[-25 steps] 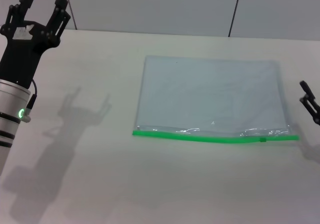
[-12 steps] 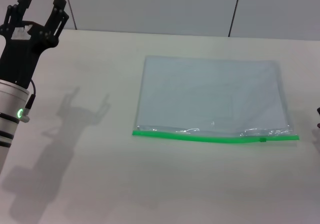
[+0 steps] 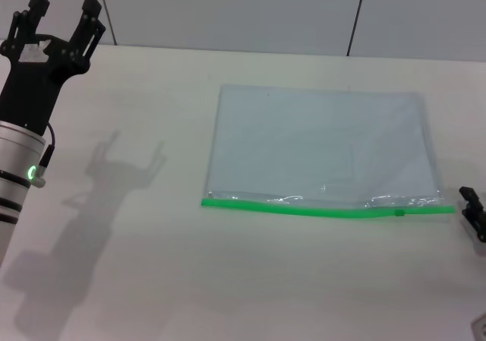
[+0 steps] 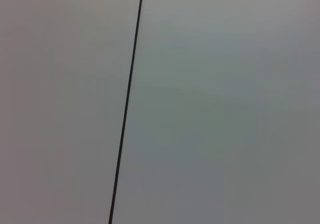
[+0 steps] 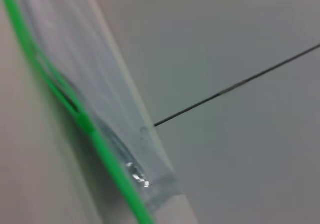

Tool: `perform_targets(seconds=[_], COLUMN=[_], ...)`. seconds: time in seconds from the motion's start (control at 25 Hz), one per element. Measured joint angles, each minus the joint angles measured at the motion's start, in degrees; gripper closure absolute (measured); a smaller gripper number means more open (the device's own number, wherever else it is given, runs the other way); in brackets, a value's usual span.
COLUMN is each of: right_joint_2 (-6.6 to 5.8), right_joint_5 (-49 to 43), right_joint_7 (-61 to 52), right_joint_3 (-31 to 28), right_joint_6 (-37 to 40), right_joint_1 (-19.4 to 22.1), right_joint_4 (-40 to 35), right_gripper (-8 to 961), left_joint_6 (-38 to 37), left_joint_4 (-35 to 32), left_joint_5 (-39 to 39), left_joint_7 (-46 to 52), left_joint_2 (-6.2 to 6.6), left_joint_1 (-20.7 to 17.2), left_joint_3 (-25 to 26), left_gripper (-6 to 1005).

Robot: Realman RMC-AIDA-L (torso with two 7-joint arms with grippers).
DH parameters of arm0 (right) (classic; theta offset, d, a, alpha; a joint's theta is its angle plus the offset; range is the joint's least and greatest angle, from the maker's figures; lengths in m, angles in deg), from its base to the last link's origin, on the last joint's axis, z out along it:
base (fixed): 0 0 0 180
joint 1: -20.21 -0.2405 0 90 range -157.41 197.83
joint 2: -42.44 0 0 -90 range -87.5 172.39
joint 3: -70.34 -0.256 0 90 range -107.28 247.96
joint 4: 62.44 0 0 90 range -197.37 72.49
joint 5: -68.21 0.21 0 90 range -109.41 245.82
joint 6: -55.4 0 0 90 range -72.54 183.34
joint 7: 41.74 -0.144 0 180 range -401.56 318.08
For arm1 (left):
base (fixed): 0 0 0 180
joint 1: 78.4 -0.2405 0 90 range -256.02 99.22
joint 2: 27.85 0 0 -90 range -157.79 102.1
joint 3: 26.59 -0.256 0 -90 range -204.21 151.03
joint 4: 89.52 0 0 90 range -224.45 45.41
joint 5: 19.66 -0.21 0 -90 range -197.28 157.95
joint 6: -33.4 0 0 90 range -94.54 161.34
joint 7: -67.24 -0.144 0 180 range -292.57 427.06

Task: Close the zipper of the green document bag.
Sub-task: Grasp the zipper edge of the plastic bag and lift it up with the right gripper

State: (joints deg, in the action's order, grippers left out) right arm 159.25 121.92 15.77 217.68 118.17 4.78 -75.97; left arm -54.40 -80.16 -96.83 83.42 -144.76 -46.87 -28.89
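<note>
The green document bag (image 3: 319,140) lies flat on the white table, a translucent pale blue-grey pouch. Its zipper (image 3: 304,208), a bright green strip, runs along the near long edge, and the small darker slider (image 3: 399,213) sits close to the right end. My right gripper (image 3: 474,213) shows only as a black tip at the right edge, just beyond the zipper's right end. In the right wrist view the green zipper (image 5: 95,134) and the pouch (image 5: 105,89) run diagonally, seen close up. My left gripper (image 3: 62,14) is raised at the far left, open and holding nothing.
The white table (image 3: 152,265) stretches out around the bag. A grey wall with dark seams (image 3: 355,14) stands behind the table's far edge. The left wrist view holds only that wall and one seam (image 4: 126,104).
The right gripper dropped from beside the bag's right edge, nearly left the view, and now shows lower, by the zipper's right end. The left arm has barely shifted.
</note>
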Motion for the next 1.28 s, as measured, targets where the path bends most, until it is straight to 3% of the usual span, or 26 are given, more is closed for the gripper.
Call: perform_targets(seconds=[0.8,1.28], right_joint_2=[0.0,-0.15], right_joint_5=[-0.06,-0.05], right_joint_7=[3.94,5.45], right_joint_3=[3.74,5.22], right_joint_6=[-2.74,-4.34], right_joint_1=[-0.07,-3.26], right_joint_4=[-4.06,-5.14], right_gripper=[289,303], left_joint_6=[0.0,0.0], left_joint_4=[0.05,0.25], left_joint_5=[0.0,0.0], left_joint_7=[-0.01,-0.01], left_joint_2=[0.03,-0.05], left_joint_1=[-0.07,0.22], left_joint_3=[0.02,-0.22], left_gripper=[187,190])
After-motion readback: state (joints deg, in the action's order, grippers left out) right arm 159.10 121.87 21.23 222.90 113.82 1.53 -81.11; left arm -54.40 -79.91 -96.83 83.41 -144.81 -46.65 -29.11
